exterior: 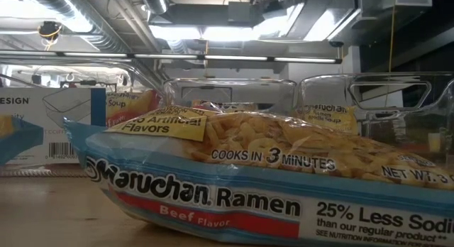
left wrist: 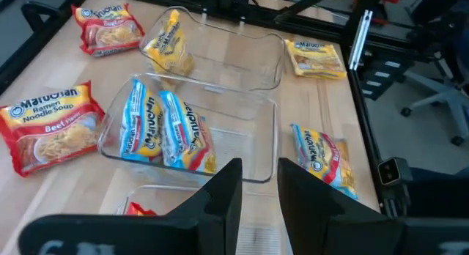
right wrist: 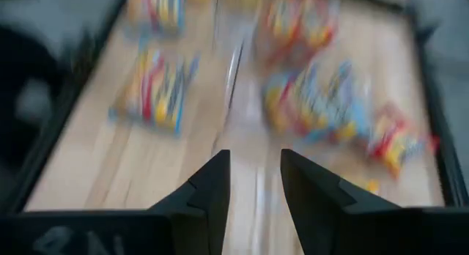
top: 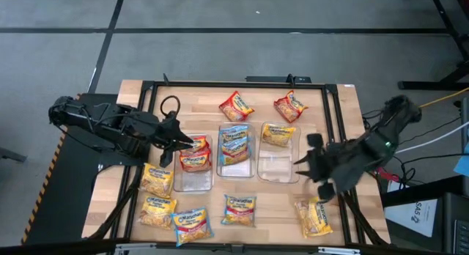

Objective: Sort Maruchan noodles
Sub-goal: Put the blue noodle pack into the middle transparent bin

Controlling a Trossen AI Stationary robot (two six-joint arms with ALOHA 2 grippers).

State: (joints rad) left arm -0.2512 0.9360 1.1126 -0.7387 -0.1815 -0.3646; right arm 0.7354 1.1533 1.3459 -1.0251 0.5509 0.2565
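Observation:
Three clear bins stand side by side mid-table. The left bin [top: 194, 167] holds red packets [top: 196, 149], the middle bin [top: 235, 156] blue ones [left wrist: 165, 130], and the right bin [top: 277, 163] a yellow one [top: 278, 134] at its far end. Loose packets lie around them: two red [top: 236, 105] [top: 291, 106] at the far side, yellow [top: 157, 179] and blue [top: 239, 209] at the near side. My left gripper [top: 178, 143] [left wrist: 260, 189] hovers open over the left bin. My right gripper [top: 306, 161] [right wrist: 255, 178] is open beside the right bin's right wall, holding nothing.
A black frame [top: 333, 138] rims the wooden table. More loose packets lie near the front edge: yellow [top: 157, 209], blue [top: 192, 224] and yellow [top: 314, 217]. In the low view a blue beef packet [exterior: 248, 190] fills the foreground before the bins.

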